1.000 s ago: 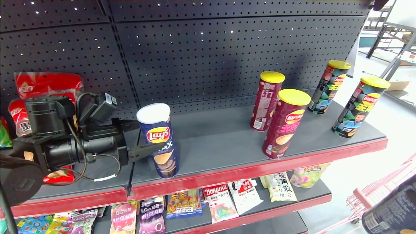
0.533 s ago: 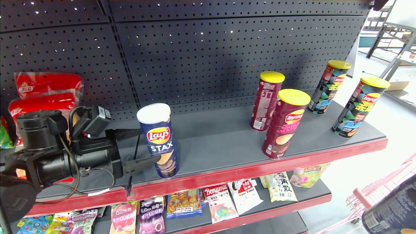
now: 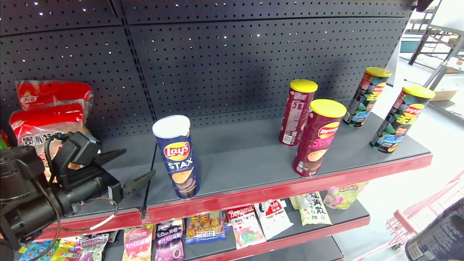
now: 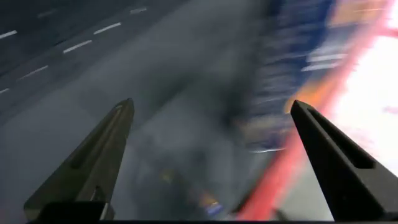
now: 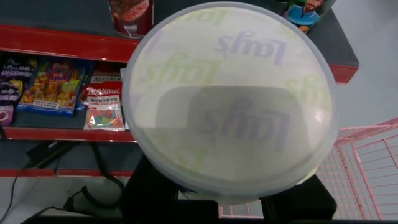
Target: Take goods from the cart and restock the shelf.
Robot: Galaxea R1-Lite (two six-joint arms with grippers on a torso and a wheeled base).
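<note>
A blue chip can (image 3: 176,156) with a white lid stands upright near the front of the grey shelf (image 3: 250,159). My left gripper (image 3: 139,160) is open to its left, apart from it, with nothing between the fingers; the left wrist view shows the same open gripper (image 4: 211,104) above the shelf board. At the lower right my right arm carries a dark chip can (image 3: 438,232). Its pale lid (image 5: 230,99) faces the right wrist camera, and dark gripper parts close around its base.
Two maroon cans (image 3: 319,137) and two dark cans with yellow lids (image 3: 400,119) stand on the shelf's right half. Red snack bags (image 3: 47,108) lie at the far left. Snack packs (image 3: 246,224) fill the lower shelf. A pink cart (image 3: 409,224) stands at the lower right.
My left gripper has pulled back to the left and down, away from the blue can, which stays standing where it was. The right arm's can has barely moved.
</note>
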